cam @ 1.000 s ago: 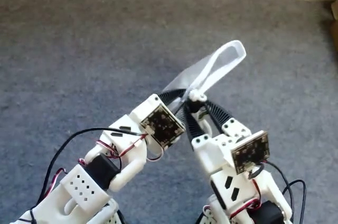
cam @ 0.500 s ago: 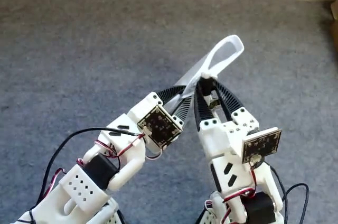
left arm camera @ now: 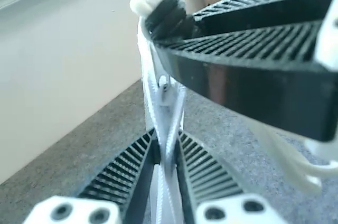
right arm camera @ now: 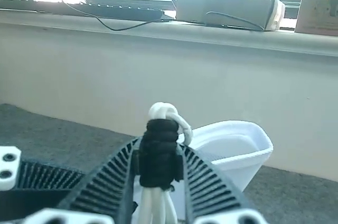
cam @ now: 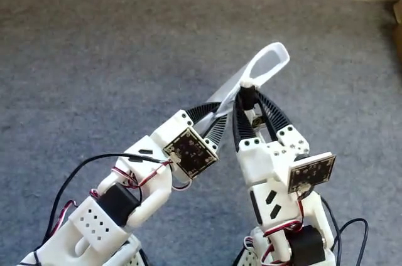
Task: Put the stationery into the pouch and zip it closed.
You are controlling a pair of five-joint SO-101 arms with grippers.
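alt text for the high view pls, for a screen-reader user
The left gripper and right gripper meet above a grey carpet, holding a see-through white pouch between them. The left is shut on the pouch's near end; the right is shut on the black zipper pull, topped by a white knot.

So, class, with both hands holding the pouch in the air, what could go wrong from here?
The left hand pinches only a thin edge of the pouch, so a hard tug might pull it free. The right hand grips just the black knotted cord, which could slip out.
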